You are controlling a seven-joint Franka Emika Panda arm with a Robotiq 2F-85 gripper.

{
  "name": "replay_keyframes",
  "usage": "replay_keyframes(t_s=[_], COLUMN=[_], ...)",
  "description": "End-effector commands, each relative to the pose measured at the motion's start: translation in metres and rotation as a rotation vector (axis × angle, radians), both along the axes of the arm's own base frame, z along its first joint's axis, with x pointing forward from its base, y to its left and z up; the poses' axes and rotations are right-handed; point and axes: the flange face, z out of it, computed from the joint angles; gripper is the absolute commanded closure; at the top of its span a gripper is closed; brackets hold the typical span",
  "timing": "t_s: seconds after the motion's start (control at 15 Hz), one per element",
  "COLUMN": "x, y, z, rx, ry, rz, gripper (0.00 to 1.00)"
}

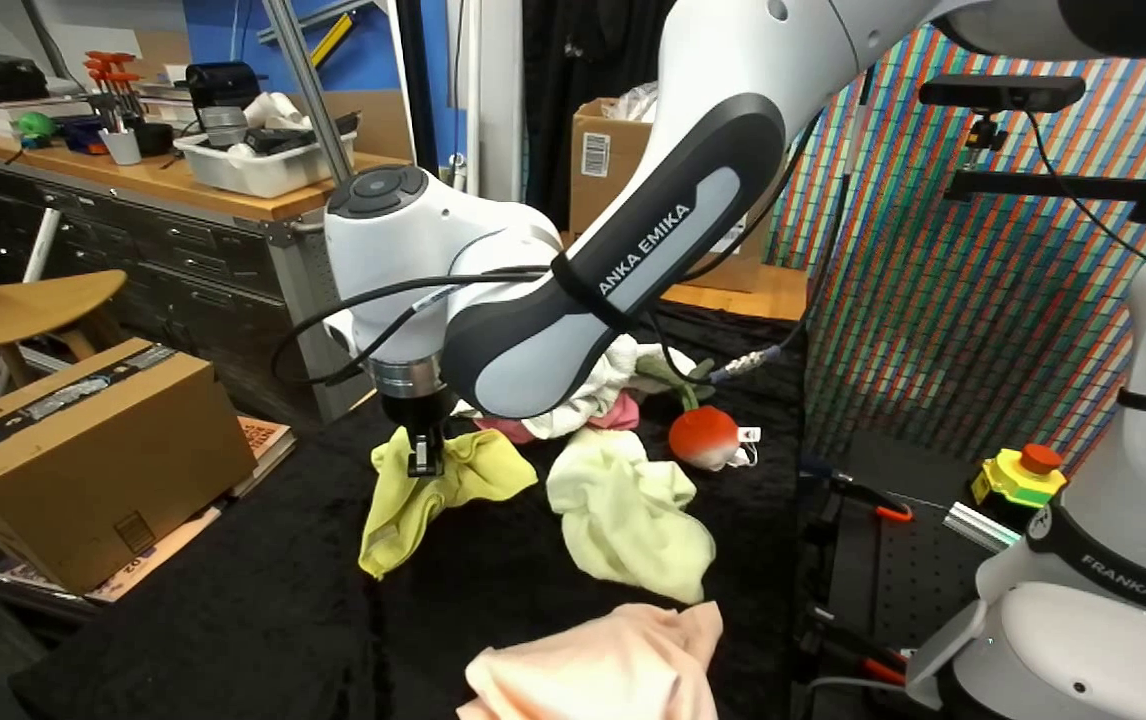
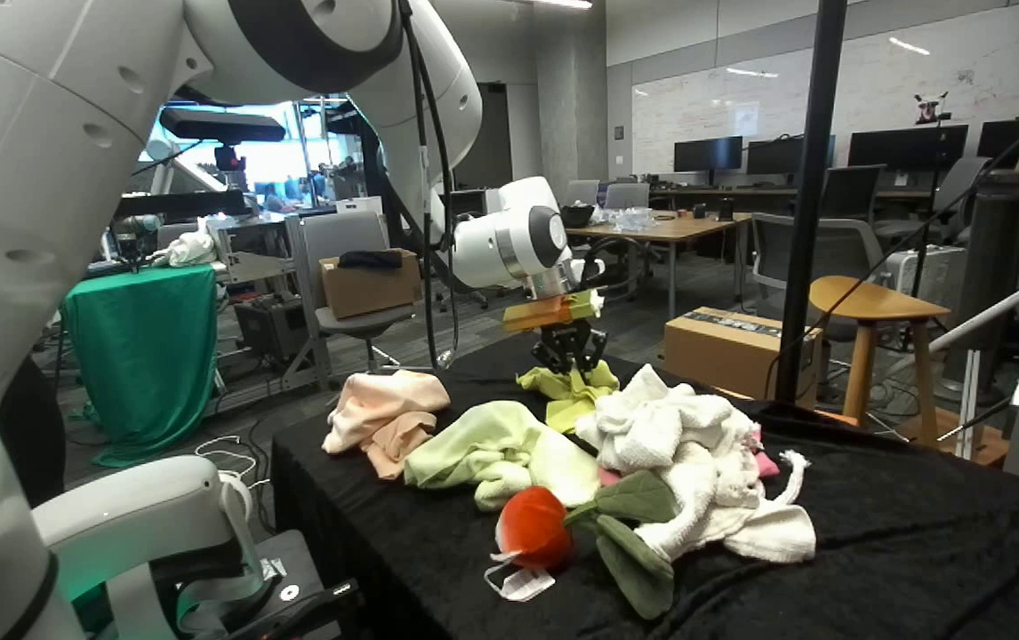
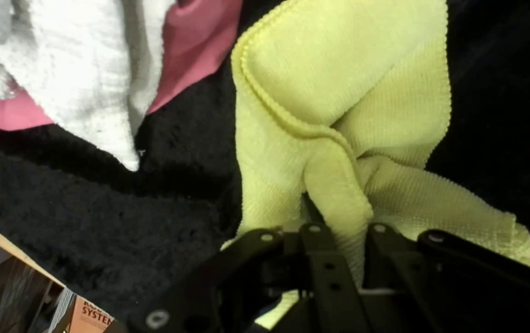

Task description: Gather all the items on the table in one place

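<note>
My gripper point(image 1: 426, 468) points down at the yellow-green rag point(image 1: 395, 530) and is shut on it; in the wrist view a fold of that rag point(image 3: 339, 185) runs between the fingers. The rest of the cloth spreads over the black table point(image 1: 233, 620). Beside it, in an exterior view, lie a pale yellow rag point(image 2: 509, 436) and a peach rag point(image 2: 389, 409). A heap of white cloth point(image 2: 652, 427) covers most of a pink rag point(image 3: 195, 46). Near the table's edge rests a red object point(image 2: 534, 527) with green leaves and a white tag. Cloth hides the fingertips.
A brown cardboard box point(image 1: 113, 470) stands just beyond one table edge, on books. Another box point(image 1: 608, 165) is behind the arm. A black pole point(image 2: 807, 196) rises past the table near a wooden stool point(image 2: 874, 298). Bare black fabric shows beside the white heap.
</note>
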Motion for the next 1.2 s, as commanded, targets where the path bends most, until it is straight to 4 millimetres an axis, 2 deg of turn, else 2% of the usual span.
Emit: replay_keyframes(t_s=[0.0, 0.27, 0.73, 1.13], x=[0.003, -0.006, -0.041, -0.082], y=[-0.002, -0.016, -0.065, -0.107], z=[0.012, 0.04, 0.106, 0.134], rx=[0.008, 0.013, 0.032, 0.04], ry=[0.003, -0.051, -0.148, -0.182], rz=[0.0, -0.045, -0.26, -0.457], gripper=[0.94, 0.93, 0.93, 0.93])
